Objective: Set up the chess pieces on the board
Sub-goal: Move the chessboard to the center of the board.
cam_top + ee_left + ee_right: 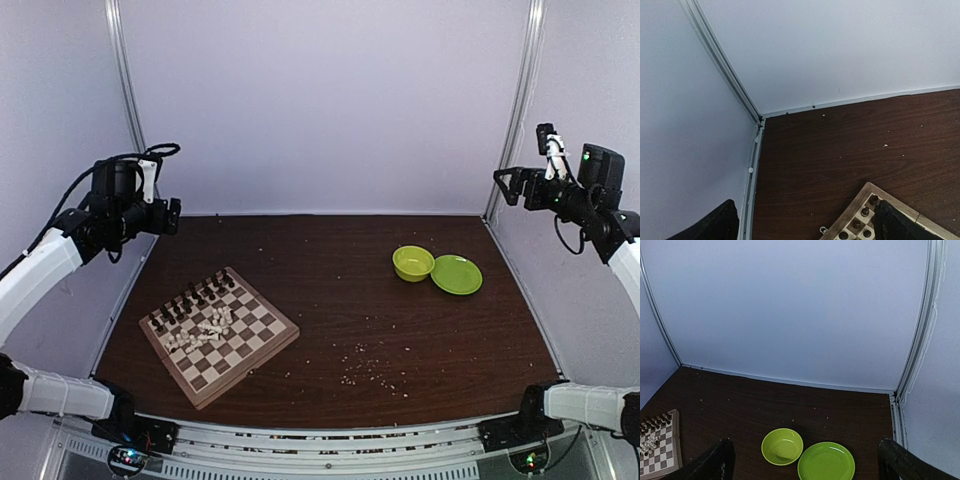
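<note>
The board [250,345] lies at an angle on the left of the dark table. Dark chess pieces [190,300] stand in rows along its far-left edge. Cream pieces [207,330] lie heaped near its middle. My left gripper [168,215] hangs open, high above the table's far-left corner, holding nothing. In the left wrist view the open gripper [805,227] frames a board corner [855,211] with dark pieces [865,211]. My right gripper [508,185] is open and raised at the far right, well away from the board [662,452]. Its fingertips [715,462] stand wide apart.
A green bowl [413,263] and a green plate [456,274] sit side by side at the back right, also below the right wrist as bowl [782,446] and plate [826,461]. White crumbs [370,370] dot the table's front middle. White walls close in the back and sides.
</note>
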Available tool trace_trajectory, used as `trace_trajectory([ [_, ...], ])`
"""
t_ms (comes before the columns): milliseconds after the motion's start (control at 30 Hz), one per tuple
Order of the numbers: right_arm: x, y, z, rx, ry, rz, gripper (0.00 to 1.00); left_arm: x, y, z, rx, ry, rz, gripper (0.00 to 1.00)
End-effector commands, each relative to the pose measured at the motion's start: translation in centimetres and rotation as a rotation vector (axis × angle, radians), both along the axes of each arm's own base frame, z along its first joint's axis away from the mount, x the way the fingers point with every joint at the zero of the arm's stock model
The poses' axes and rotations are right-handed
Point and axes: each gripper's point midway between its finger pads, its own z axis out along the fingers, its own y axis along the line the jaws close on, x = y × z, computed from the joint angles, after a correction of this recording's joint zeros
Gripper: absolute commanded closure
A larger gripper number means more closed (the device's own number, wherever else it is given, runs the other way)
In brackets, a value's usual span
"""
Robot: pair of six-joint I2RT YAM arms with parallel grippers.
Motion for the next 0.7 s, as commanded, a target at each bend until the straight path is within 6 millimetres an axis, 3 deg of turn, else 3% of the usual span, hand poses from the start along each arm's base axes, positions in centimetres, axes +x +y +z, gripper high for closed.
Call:
trace_trajectory([
  [0, 0.4, 0.8, -3.3, -0.012, 0.078, 0.027, 0.01, 0.3, 2.2, -0.1, -0.042, -0.010, 0.089, 0.03],
  [300, 0.1, 3.6, -8.6, -0.103, 0.223, 0.177, 0.02, 0.2, 5.7, -1.5, -0.103, 0.058, 0.197, 0.07],
  [433, -0.5, 6.5, -10.3, -0.146, 0.264, 0.305, 0.09, 0.1, 8.6, -2.3, -0.128, 0.109, 0.273, 0.08],
  [667, -1.9, 14.3, -13.8, -0.217, 0.318, 0.559, 0.26, 1.7, 12.2, -7.8, -0.203, 0.371, 0.343, 0.38],
])
